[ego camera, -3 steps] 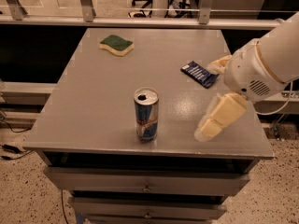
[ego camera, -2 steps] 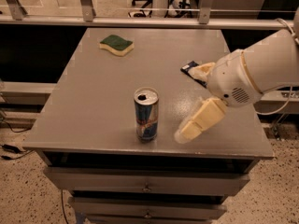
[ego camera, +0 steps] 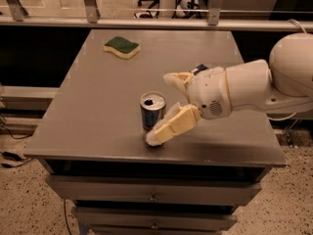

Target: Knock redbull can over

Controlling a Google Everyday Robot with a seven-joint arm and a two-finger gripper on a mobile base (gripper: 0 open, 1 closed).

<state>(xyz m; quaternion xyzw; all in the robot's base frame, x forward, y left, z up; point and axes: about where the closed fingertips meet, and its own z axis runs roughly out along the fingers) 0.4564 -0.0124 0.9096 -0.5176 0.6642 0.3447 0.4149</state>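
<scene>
The blue-and-silver redbull can (ego camera: 151, 112) stands upright near the table's (ego camera: 98, 111) front edge, the spread claw (ego camera: 161, 108) beside it, one finger crossing its base.

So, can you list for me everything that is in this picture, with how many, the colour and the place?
can: one, blue and silver, upright, near the table's front edge.
sponge: one, green on yellow, back left of the table.
wrapper: one, dark blue, right of centre, mostly hidden behind the gripper.
table: one, grey, in the middle of the view.
drawers: at least two, grey, under the table top.
railing: one, metal, behind the table.
gripper: one, cream fingers, open, just right of the can, lower finger against the can's base.
arm: one, white, reaching in from the right.
</scene>
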